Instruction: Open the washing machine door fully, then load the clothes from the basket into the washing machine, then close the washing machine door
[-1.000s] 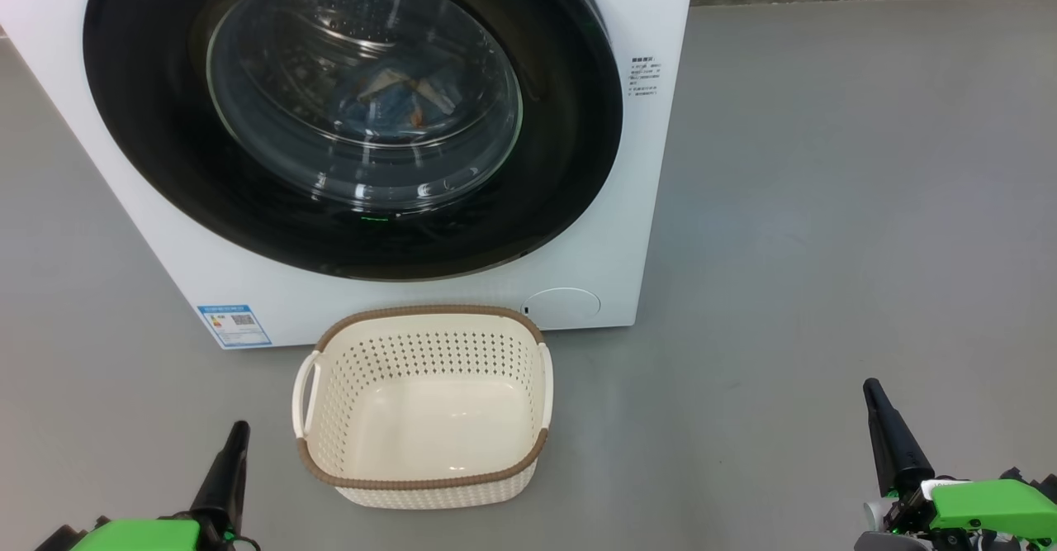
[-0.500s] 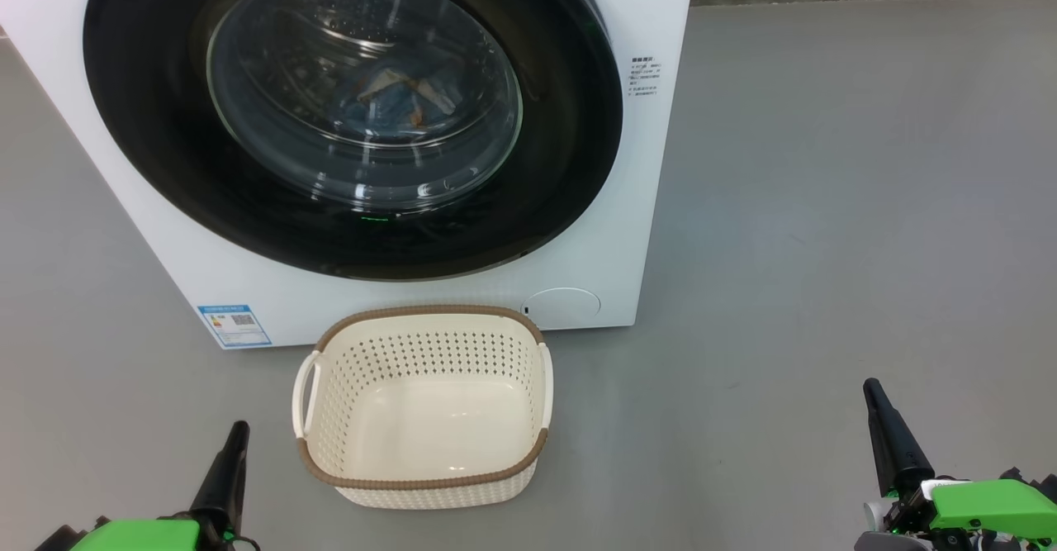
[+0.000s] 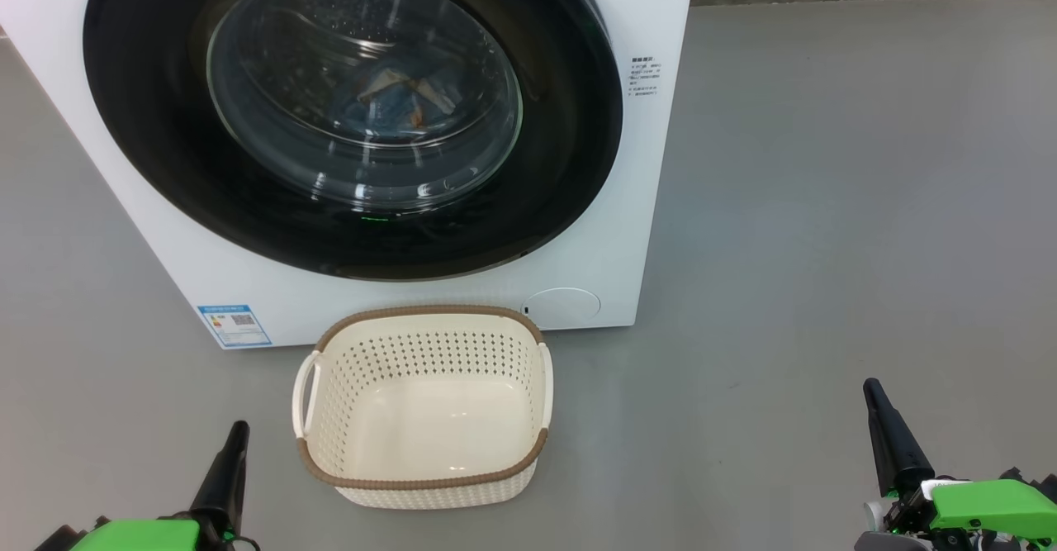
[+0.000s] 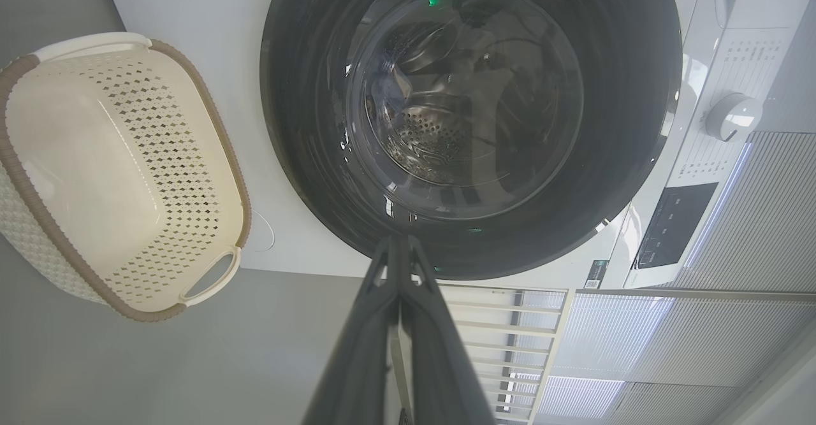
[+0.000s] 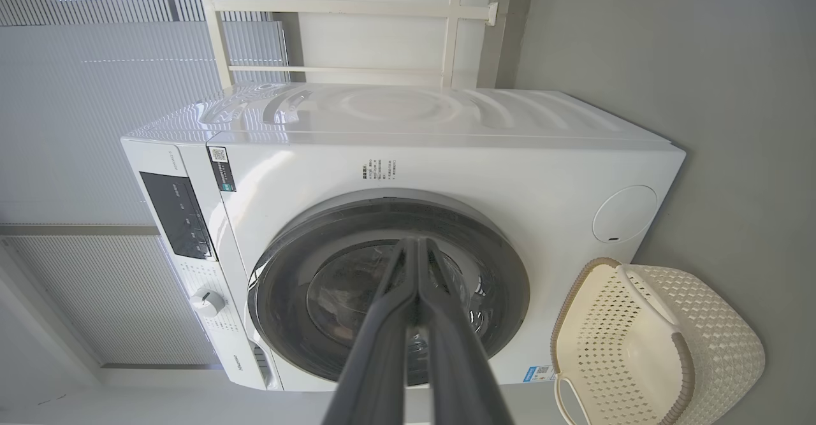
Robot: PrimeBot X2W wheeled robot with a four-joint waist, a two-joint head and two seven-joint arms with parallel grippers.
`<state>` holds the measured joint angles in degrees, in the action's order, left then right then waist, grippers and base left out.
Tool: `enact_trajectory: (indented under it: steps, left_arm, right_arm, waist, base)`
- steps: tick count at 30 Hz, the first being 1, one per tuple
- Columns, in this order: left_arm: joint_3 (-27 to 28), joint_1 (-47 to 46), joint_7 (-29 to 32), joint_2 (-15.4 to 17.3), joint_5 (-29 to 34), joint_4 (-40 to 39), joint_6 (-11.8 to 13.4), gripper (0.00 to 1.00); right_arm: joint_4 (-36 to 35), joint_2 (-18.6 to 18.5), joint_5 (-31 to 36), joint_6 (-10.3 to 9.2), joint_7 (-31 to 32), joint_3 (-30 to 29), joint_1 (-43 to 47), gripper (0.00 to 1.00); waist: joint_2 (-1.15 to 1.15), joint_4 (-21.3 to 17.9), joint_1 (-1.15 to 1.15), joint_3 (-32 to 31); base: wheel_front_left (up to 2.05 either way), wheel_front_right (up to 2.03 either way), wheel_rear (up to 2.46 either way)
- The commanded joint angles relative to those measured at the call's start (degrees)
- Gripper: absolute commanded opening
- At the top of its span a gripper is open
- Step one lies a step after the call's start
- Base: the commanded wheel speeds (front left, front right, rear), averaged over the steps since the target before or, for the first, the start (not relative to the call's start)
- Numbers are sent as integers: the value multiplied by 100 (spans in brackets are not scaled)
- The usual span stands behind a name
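Looks like you're at the tail end of this one. The washing machine door sits flush against the front of the washing machine, and I can't spot a gap at its rim in any of the 3 views. The clothes are a blue bundle inside the drum, visible through the glass. The basket stands on the floor just in front of the machine with nothing in it. So I'd call all 3 steps done.

The next move probably isn't much. I'd just confirm the latch really caught (a door can look shut without being clicked in). A light push on the black ring would settle it.

The left gripper has its 2 fingers pressed together, holding nothing and touching nothing. It's low at the bottom corner of the head view, beside the basket but apart from it. The right gripper is the same: fingers together and empty, well apart from both the door and the basket.
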<state>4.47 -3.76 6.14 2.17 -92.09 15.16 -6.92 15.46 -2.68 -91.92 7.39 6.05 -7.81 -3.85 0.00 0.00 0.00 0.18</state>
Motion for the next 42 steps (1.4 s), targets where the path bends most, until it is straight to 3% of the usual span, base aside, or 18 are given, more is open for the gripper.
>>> enact_trajectory:
  steps: [1,42]
  left_arm:
    - [202,-243,32,78,-10,-111,-57,0]
    - [207,-243,36,74,-6,-111,-57,0]
  right_arm:
    - [-144,-20,-24,10,44,128,-234,0]
    - [-144,-20,-25,10,44,129,-234,0]
  waist:
    - [0,0,0,0]
    - [0,0,0,0]
  base:
    - [0,0,0]
    - [0,0,0]
